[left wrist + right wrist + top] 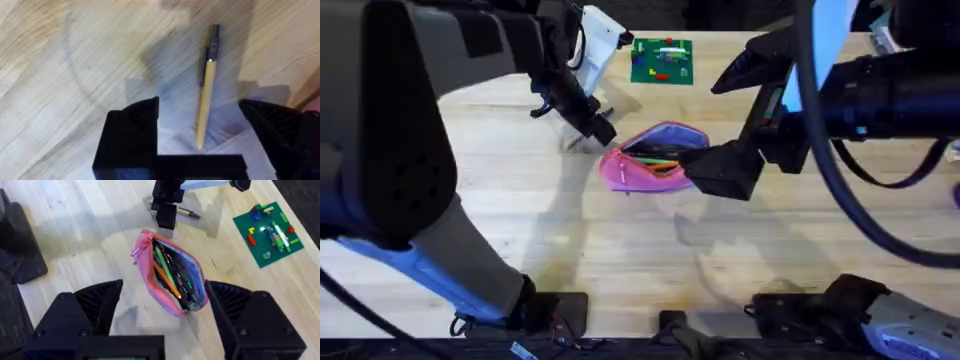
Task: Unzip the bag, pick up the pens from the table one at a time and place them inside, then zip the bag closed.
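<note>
Black fingers of the left gripper stand wide apart and hold nothing, poised over the tan pen that lies flat on the table. From the left wrist camera the pen's long axis runs out away from the gripper, its pointed end lying between the fingers and its dark clip end farther off, so a straight descent and a squeeze across the shaft should catch it. The pink bag sits just to the right of this gripper, unzipped and gaping, with an orange pen and other sticks already lying inside. Beyond it, the right gripper hovers above the bag, its fingers spread wide and empty. A green board rests at the far side of the table.
</note>
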Tool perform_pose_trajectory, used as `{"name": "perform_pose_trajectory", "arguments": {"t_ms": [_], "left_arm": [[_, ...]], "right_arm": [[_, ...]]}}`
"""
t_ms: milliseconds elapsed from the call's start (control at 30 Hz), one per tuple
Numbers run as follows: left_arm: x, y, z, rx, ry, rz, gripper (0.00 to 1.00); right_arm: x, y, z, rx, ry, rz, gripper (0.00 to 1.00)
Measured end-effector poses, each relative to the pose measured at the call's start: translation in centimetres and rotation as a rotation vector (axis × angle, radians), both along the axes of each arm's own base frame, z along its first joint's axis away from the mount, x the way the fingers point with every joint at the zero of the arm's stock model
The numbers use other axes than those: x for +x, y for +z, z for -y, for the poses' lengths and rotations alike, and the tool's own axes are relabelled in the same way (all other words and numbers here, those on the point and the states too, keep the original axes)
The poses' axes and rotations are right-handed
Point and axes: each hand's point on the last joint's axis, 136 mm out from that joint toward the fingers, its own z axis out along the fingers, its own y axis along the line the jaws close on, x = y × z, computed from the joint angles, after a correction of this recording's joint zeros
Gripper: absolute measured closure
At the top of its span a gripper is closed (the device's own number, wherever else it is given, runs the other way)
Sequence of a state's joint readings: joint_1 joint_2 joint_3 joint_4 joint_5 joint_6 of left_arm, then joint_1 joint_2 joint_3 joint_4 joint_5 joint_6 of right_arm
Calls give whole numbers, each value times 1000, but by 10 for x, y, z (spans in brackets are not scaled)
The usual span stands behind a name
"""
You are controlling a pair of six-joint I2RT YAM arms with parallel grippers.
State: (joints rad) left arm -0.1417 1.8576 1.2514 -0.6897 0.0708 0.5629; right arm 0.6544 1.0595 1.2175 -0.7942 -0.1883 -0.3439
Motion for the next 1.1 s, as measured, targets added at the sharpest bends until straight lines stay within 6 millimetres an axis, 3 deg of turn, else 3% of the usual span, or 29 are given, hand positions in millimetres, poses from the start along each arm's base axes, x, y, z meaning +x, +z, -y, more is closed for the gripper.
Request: {"name": "perform_pose_trajectory", "arguments": {"t_ms": [400, 1100], "left_arm": [[-15, -6, 4, -34, 6, -115, 7], [-17, -6, 4, -31, 4, -120, 7]], "right_arm": [[0, 0, 0, 0, 0, 0, 3], [0, 0, 0, 0, 0, 0, 3]]}}
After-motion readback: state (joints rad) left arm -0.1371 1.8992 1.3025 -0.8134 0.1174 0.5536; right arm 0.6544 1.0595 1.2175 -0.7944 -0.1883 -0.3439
